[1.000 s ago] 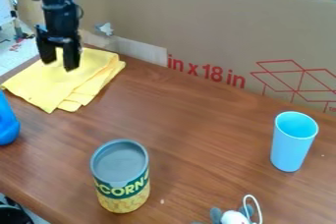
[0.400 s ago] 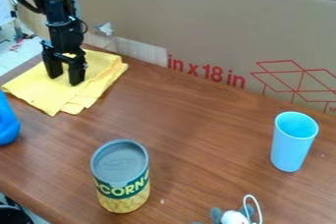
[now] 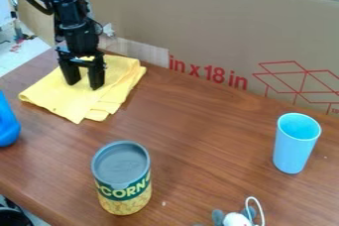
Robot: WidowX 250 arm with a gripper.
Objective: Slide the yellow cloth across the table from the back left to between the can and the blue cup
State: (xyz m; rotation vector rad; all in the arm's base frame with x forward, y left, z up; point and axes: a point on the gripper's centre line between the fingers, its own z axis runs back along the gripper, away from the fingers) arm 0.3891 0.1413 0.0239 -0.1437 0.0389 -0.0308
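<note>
The black gripper (image 3: pixel 84 82) points down at the upper left, its two fingers parted and their tips on the folded yellow cloth (image 3: pixel 68 96). No part of the cloth is seen pinched between them. The cloth lies flat near the table's back left edge, its upper part partly hidden behind the gripper.
A corn can (image 3: pixel 122 180) stands at the front left, and a light blue cup (image 3: pixel 296 143) at the right. A blue object (image 3: pixel 7 123) is at the left edge, a toy mouse (image 3: pixel 236 219) at the front. A cardboard wall (image 3: pixel 198 27) runs behind the table (image 3: pixel 198 121).
The gripper has come down onto the cloth and moved right. The cloth has slid to the right with it, clear of where its left corner lay before.
</note>
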